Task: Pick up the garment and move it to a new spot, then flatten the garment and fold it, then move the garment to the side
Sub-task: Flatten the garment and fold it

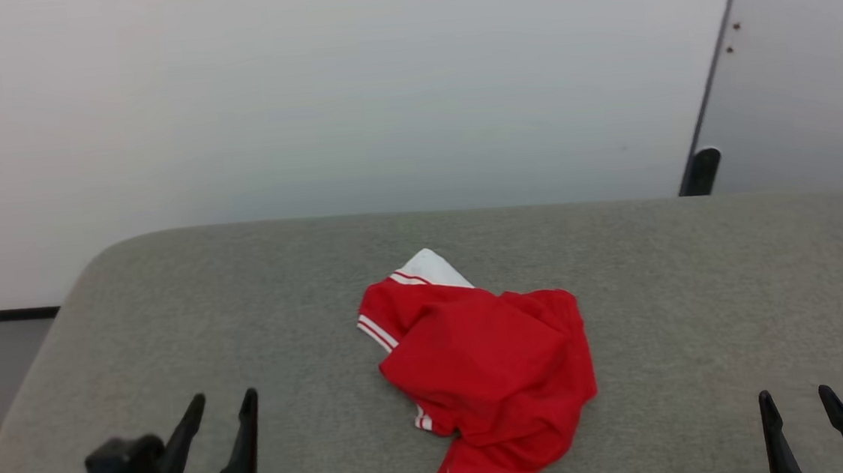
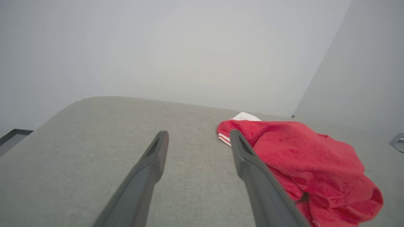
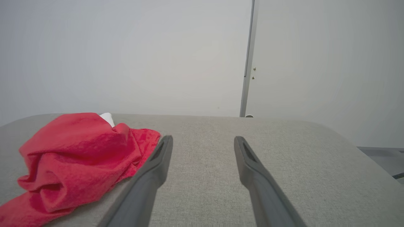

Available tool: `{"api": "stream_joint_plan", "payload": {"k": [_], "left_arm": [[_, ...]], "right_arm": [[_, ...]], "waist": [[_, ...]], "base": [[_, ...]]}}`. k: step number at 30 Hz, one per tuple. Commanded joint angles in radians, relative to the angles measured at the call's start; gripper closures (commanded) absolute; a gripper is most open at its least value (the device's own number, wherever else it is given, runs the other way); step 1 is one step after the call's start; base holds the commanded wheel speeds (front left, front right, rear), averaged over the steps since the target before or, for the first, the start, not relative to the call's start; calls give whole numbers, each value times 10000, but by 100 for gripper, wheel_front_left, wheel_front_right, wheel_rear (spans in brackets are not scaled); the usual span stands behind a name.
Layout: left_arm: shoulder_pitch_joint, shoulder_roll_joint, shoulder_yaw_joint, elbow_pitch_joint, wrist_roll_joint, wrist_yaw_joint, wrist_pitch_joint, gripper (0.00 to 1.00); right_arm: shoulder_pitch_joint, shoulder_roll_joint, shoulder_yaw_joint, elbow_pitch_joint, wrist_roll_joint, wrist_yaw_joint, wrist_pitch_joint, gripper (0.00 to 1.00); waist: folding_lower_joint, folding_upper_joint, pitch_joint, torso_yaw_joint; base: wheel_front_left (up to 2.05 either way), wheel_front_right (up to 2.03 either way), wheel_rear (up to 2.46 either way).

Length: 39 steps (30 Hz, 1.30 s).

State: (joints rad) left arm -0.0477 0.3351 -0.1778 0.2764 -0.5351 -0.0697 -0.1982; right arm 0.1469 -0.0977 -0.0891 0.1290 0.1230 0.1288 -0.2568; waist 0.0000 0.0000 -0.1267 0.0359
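The left fingers [image 1: 246,419] stand spread wide over the near edge of the grey bench [image 1: 172,316], gripping nothing; the right fingers [image 1: 772,423] are spread just as wide and are equally empty; between the two pairs, a little beyond their tips and touching neither, the garment [image 1: 483,352] lies crumpled on the bench, red, its white sleeve and red-white trim on the far side; beyond rises a pale wall [image 1: 304,88].

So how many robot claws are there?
2. The left gripper is at the head view's lower left, the right gripper at its lower right, both open, with the red garment crumpled between them.
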Motion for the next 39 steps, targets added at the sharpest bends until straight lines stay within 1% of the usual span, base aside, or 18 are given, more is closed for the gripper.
{"api": "stream_joint_plan", "payload": {"k": [1,5,8,9,11,15,17,19,20,23,26,32,36,39], "left_arm": [[-167,-1,-49,-64,-83,-72,104,0],[-567,64,-204,-123,-291,-193,664,0],[-1031,190,-302,-74,-625,-316,1332,0],[-1222,342,-340,-46,-621,-357,1587,0],[-1633,440,-310,59,-959,-390,2179,0],[-2654,941,-503,366,-1384,-477,3777,0],[-3162,1139,-533,675,-1778,-521,4686,0],[-3788,1534,-602,917,-1771,-530,5392,0],[-4102,1606,-626,1105,-1940,-530,5772,0],[-4907,2054,-856,1617,-1944,-561,6816,0],[-5757,2371,-1020,2092,-2034,-584,7648,0],[-7224,2790,-1315,2833,-1803,-607,8573,0],[-7972,2963,-1643,3205,-1646,-598,9175,0],[-8411,2979,-1920,3427,-1555,-607,9591,0]], "right_arm": [[-130,-19,-6,-35,-10,38,-43,0],[-184,3,33,-30,-21,38,-30,0],[-286,20,169,-9,11,38,-19,0],[-332,25,244,-2,25,38,-14,0],[-394,24,387,3,53,38,-9,0],[-596,26,730,5,123,38,67,0],[-701,31,893,-28,164,38,96,0],[-815,46,1095,-81,207,38,145,0],[-894,49,1172,-112,225,38,151,0],[-1084,83,1452,-158,270,38,157,0],[-1275,146,1637,-162,364,38,152,0],[-1655,218,2034,-142,528,38,100,0],[-1856,287,2224,-160,618,38,48,0],[-1953,340,2339,-186,667,38,18,0]], "waist": [[0,0,138,-281],[0,0,312,-763],[0,0,470,-1159],[0,0,536,-1309],[0,0,664,-1593],[0,0,968,-2172],[0,0,1139,-2461],[0,0,1404,-2738],[0,0,1536,-2849],[0,0,1979,-3218],[0,0,2388,-3514],[0,0,3178,-3998],[0,0,3643,-4284],[0,0,3930,-4451]], "base": [[0,0,0],[0,0,0],[0,0,0],[0,0,0],[0,0,0],[0,0,0],[0,0,0],[0,0,0],[0,0,0],[0,0,0],[0,0,0],[0,0,0],[0,0,0],[0,0,0]]}}
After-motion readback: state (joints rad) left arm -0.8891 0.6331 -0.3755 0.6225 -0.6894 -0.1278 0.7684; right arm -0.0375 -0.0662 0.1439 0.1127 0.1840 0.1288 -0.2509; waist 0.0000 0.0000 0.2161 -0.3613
